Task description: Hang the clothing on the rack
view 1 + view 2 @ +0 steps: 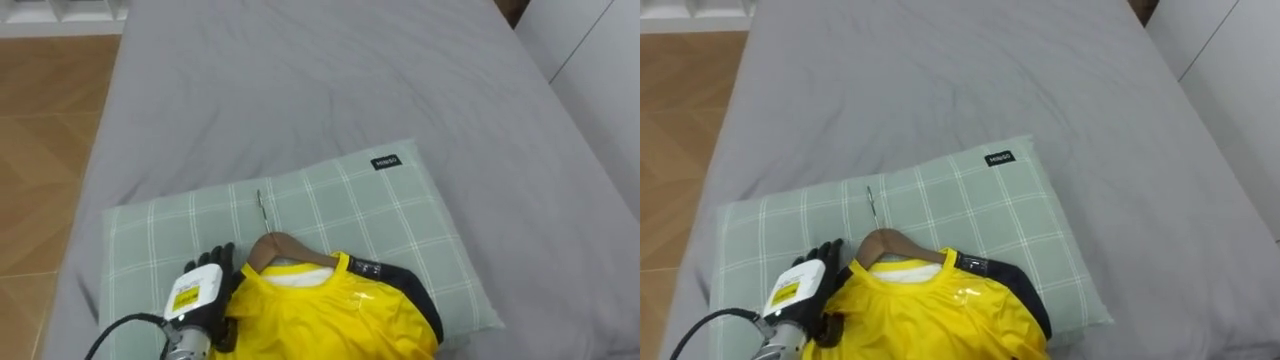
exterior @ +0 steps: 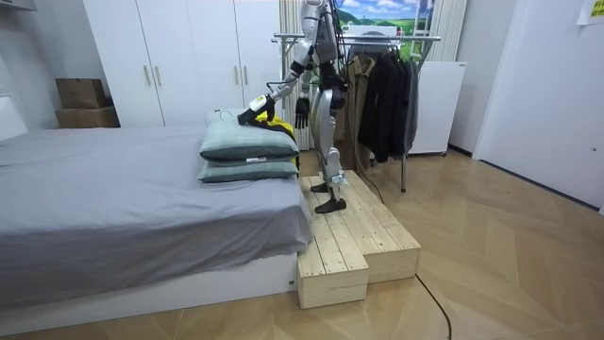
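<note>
Left hand [image 1: 205, 288] against left edge of yellow shirt [image 1: 330, 318] on pillow [image 1: 380, 210]

shirt [image 1: 330, 320] on hanger [image 1: 290, 247], on pillow [image 1: 340, 195] | pillow on bed [image 1: 330, 70] | left hand [image 1: 200, 290] left of shirt

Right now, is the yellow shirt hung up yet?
Not yet. Done: the yellow shirt is on its wooden hanger. Now: the left robot hand rests at its shoulder on the pillow. The right robot hand hangs idle. Left: lifting it onto the clothes rack behind the robot.
</note>
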Available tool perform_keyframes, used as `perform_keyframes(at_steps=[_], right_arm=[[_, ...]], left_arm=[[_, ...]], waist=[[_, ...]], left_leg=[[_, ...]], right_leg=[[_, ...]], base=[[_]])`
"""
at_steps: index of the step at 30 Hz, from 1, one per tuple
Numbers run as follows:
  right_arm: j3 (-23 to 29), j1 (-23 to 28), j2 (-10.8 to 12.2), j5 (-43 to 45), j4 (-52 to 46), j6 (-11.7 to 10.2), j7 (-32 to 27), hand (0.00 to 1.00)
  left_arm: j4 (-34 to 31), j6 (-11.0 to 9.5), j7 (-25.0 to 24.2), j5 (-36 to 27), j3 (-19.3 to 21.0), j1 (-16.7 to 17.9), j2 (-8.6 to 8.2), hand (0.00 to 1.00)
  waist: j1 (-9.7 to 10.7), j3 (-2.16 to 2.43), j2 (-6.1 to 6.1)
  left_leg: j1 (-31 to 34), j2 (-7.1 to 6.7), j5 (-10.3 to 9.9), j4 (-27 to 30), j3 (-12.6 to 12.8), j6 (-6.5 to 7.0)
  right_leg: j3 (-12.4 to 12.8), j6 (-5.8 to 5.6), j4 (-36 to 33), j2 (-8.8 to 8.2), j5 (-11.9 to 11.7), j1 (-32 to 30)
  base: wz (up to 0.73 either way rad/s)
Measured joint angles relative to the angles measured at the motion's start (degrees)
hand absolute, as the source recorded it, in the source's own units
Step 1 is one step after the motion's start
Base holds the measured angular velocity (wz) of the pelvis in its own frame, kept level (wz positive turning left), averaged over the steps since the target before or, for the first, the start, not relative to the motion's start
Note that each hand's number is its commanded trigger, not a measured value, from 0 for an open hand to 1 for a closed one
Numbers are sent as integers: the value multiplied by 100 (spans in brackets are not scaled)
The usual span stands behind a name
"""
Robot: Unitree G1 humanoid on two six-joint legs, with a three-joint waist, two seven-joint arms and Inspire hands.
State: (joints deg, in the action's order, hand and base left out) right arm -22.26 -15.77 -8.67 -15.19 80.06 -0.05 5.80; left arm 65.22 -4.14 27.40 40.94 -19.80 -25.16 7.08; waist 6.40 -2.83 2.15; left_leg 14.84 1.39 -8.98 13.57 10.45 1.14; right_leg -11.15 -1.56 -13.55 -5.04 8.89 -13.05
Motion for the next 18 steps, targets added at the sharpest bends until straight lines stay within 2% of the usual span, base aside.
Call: perform_keyframes(at_steps=[5, 9, 15, 18], right_arm=[[-88, 69, 14, 0, -18, 10, 63, 0], [-113, 126, 16, -14, -27, 12, 67, 0], [-114, 131, 49, 211, -27, 14, 58, 0], [-121, 140, 49, 202, -23, 15, 41, 0]], left_arm=[[82, 0, 72, 10, -49, 87, 0, 0], [133, 0, 116, 7, -51, 300, -38, 0], [154, 10, 116, 8, -52, 589, -107, 0], [165, 12, 118, 7, -48, 662, -115, 0]], waist=[[-33, 2, 1], [-46, 19, 25], [-60, 97, 133], [-90, 110, 152]], left_leg=[[-20, 0, 6, 0, 12, 10], [-48, 0, 18, -4, 29, 13], [-61, 1, 29, 8, 16, 17], [-66, 3, 30, 13, 12, 17]], right_leg=[[19, 2, -12, 2, -1, -2], [24, 5, -51, 0, -3, 0], [39, 7, -84, -1, -4, 1], [37, 22, -84, 0, -15, 10]], base=[[0], [0], [0], [0]])
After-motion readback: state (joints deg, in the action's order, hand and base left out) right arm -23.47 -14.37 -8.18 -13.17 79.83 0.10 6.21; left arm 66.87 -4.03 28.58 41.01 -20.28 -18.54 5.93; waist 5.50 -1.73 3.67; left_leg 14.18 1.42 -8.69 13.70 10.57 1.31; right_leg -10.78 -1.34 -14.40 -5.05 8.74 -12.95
